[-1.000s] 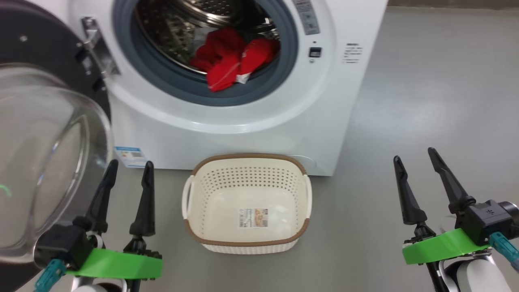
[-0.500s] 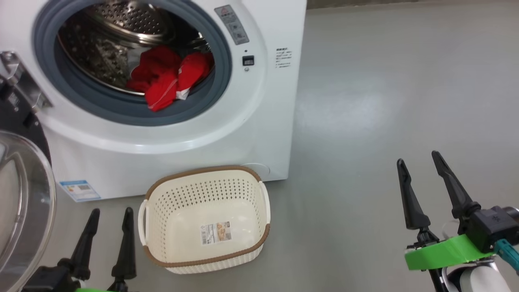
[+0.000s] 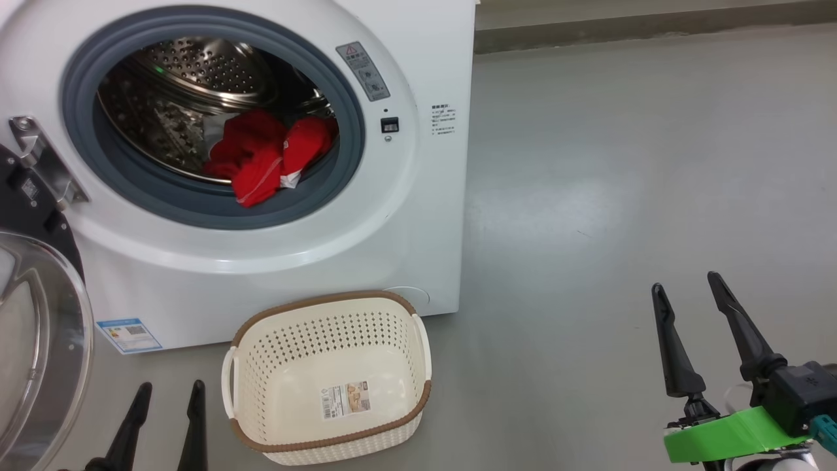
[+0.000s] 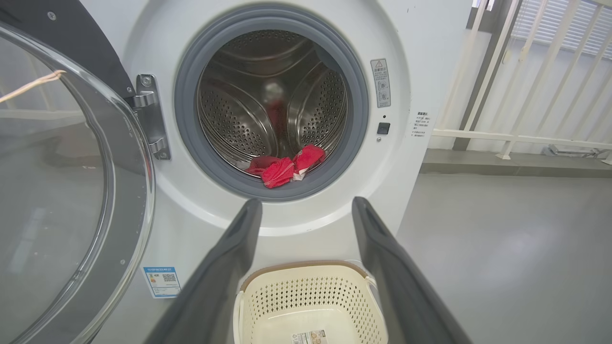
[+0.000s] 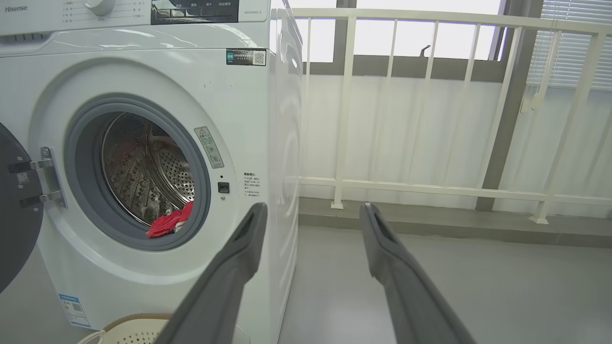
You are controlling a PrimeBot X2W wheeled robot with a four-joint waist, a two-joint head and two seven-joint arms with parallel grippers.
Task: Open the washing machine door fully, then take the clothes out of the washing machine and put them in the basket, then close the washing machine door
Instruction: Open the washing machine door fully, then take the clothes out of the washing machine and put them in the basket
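A big white front-loading washing machine [image 3: 261, 275] stood on the grey floor [image 3: 621, 196], its round glossy black door with a clear glass bowl window [image 3: 39, 353] swung open to the robot's left. Small bright red clothes with white trim [image 3: 261, 157] lay heaped at the steel drum's front lip. A cream perforated plastic basket with a brown rim [image 3: 327, 298] sat on the floor just before the machine. The left gripper [image 3: 170, 387] and the right gripper [image 3: 685, 282] hung with fingers spread apart, holding nothing.

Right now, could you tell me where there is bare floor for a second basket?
The grey floor right of the washing machine and basket, up to the right pincer, is bare. Left of the basket is crowded by the open door and left pincer.
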